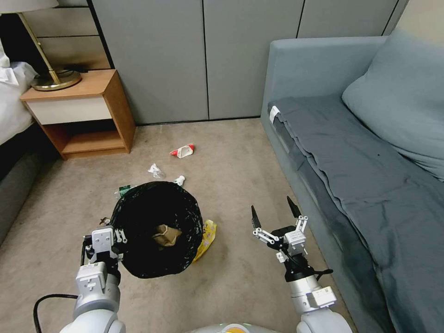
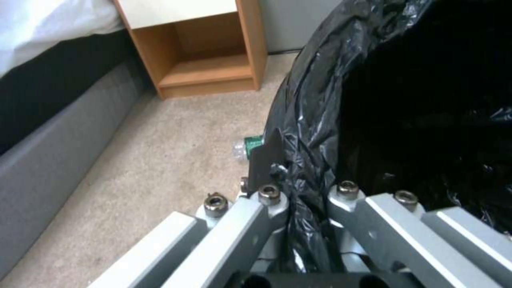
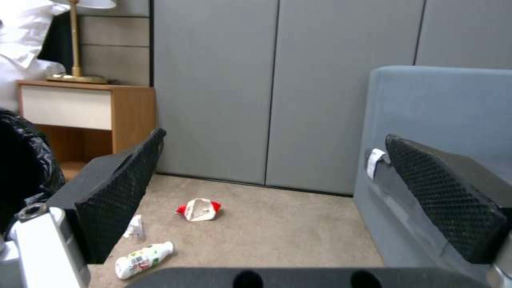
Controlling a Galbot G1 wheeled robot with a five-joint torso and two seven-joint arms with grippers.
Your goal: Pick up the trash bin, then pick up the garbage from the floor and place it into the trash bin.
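Far left: a wooden nightstand [image 1: 78,111] carrying a brass lamp base [image 1: 55,81], beside the edge of a bed [image 1: 14,101]. Lower left: the left pincer [image 1: 107,240], clamped on the left rim of the trash bin [image 1: 157,229]; in the left wrist view its fingers [image 2: 267,160] pinch the crinkly black bag liner [image 2: 309,120] folded over that rim. The bin is tilted, its mouth turned toward the viewer, with a crumpled tan paper [image 1: 166,236] lying inside. Just beside the bin's right side, on the floor [image 1: 231,157], a yellow snack wrapper [image 1: 207,238]. Beyond the bin, on the carpet: a green-labelled scrap [image 1: 124,189] at its far-left edge, a clear plastic scrap [image 1: 155,171], a small white bottle [image 1: 179,180], and farther off a red-and-white packet [image 1: 182,151]. Right of centre: the right pincer [image 1: 276,214], fingers spread apart and empty, poised above bare carpet. Far right: a grey-blue sofa [image 1: 370,152] with a cushion [image 1: 402,97].
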